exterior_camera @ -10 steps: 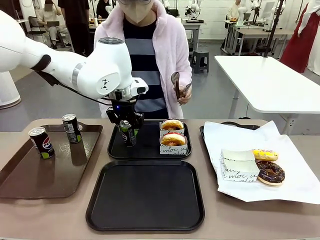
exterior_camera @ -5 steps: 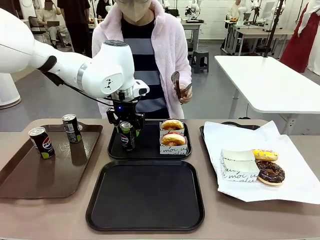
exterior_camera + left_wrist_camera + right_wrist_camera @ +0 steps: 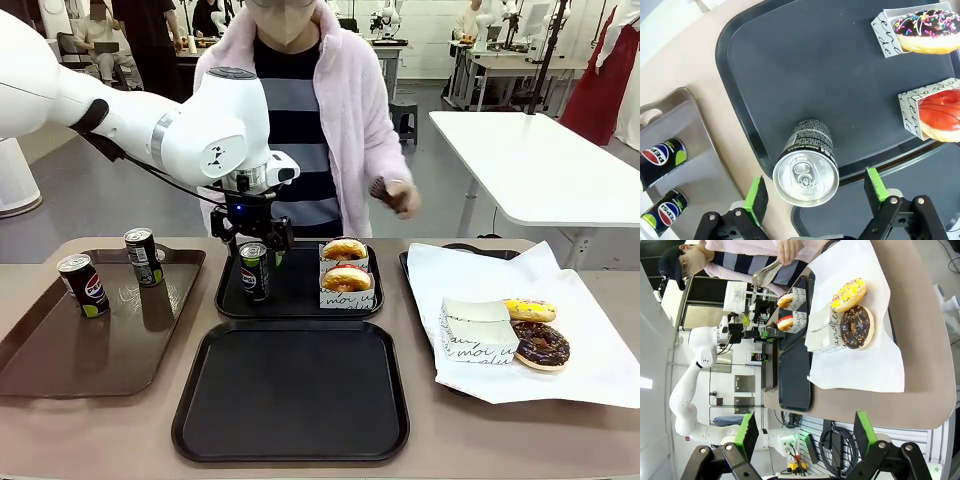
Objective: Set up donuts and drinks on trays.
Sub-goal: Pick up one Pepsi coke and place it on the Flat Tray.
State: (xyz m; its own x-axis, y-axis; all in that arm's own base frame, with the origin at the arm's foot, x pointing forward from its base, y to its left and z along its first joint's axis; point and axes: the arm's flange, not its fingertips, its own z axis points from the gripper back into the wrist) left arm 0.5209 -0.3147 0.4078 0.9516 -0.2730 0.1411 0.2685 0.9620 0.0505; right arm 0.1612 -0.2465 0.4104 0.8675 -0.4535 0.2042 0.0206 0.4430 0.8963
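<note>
The table [image 3: 100, 430] is carrying everything, and a person [image 3: 300, 120] is standing at its far side, one hand [image 3: 398, 197] raised with what looks like tongs (too blurred to be sure). The left arm [image 3: 150, 130] is reaching in over the far middle of the table. A long brown tray [image 3: 60, 360] is lying at the left. The near black tray [image 3: 290, 390] is sitting bare in front, touching the far black tray [image 3: 300, 290] behind it. At the right, a sheet of white paper [image 3: 600, 360] is covering another tray.

On the paper, a stack of paper sleeves [image 3: 478, 330] is lying beside a yellow donut [image 3: 530, 310] and a chocolate donut [image 3: 541, 345]. Two sleeved donuts [image 3: 345, 249] [image 3: 347, 278] are sitting one behind the other on the right part of the far black tray. One can [image 3: 253, 270] is standing upright on that tray's left part, and two more cans [image 3: 83, 285] [image 3: 144, 257] are standing on the brown tray.

The left gripper [image 3: 815, 192] is hanging over the can on the black tray, its fingers [image 3: 756, 200] spread wide with a gap on either side. The right gripper [image 3: 806, 432] is hanging well away from the table, spread wide and holding nothing.
</note>
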